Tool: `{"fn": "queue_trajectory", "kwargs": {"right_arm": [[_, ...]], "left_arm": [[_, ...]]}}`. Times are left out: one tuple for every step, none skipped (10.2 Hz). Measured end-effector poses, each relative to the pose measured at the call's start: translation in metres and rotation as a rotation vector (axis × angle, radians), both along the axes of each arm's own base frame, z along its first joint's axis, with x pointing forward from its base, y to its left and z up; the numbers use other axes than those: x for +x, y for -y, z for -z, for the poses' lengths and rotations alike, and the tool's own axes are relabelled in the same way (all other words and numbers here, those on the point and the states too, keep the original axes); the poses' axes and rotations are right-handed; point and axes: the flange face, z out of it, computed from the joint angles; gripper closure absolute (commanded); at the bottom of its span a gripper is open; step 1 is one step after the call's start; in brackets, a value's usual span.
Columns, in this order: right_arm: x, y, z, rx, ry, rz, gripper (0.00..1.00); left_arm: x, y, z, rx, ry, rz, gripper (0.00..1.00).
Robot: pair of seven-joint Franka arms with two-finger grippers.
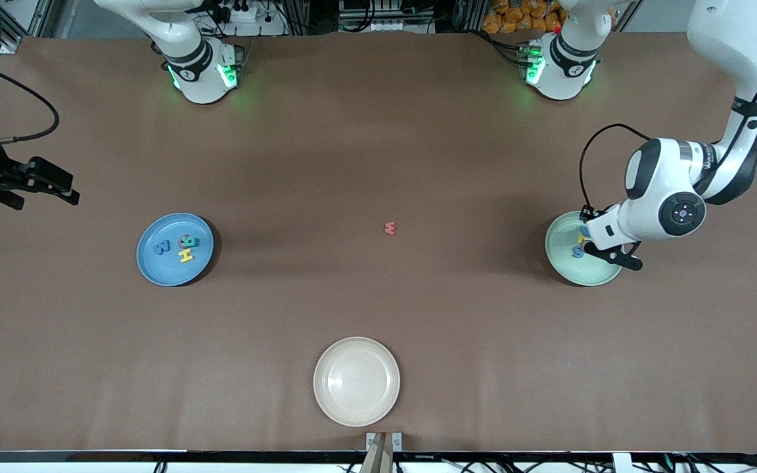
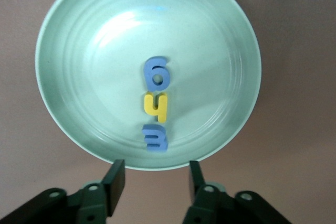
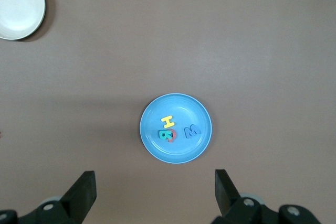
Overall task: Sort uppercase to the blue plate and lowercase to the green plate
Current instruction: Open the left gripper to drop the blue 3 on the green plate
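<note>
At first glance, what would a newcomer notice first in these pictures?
The red w lies alone on the bare table, between the blue plate holding four letters and the green plate holding three. The open left gripper hangs over the green plate; the open right gripper waits high above the blue plate.

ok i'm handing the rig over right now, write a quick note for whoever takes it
Left gripper: open, empty, over the green plate.
Right gripper: open, empty, waiting high over the right arm's end of the table.
Blue plate: holds the blue M, yellow H, teal R and red O, which lies under the R. Uppercase looks done.
Green plate: holds the blue g, yellow h and blue m.
Left: the red w, alone mid-table, goes to the green plate.
Cream plate: no letters on it.
</note>
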Motion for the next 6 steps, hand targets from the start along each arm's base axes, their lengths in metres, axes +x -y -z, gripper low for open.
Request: {"fn": "queue_trajectory", "kwargs": {"right_arm": [[0.000,0.000,0.000,0.000,0.000,0.000,0.00],[0.000,0.001,0.000,0.001,0.000,0.001,0.00],[0.000,0.001,0.000,0.001,0.000,0.002,0.00],[0.000,0.002,0.000,0.001,0.000,0.003,0.00],[0.000,0.002,0.000,0.001,0.000,0.004,0.00],[0.000,0.002,0.000,0.001,0.000,0.004,0.00]], "left_arm": [[0.004,0.007,-0.004,-0.026,0.008,-0.026,0.42],[0.008,0.026,-0.012,-0.043,0.024,-0.062,0.42],[0.013,0.060,-0.023,-0.045,0.051,-0.105,0.42],[0.016,0.107,-0.038,-0.056,0.082,-0.146,0.42],[0.013,0.157,-0.054,-0.082,0.103,-0.161,0.44],[0.006,0.198,-0.066,-0.101,0.118,-0.162,0.44]]}}
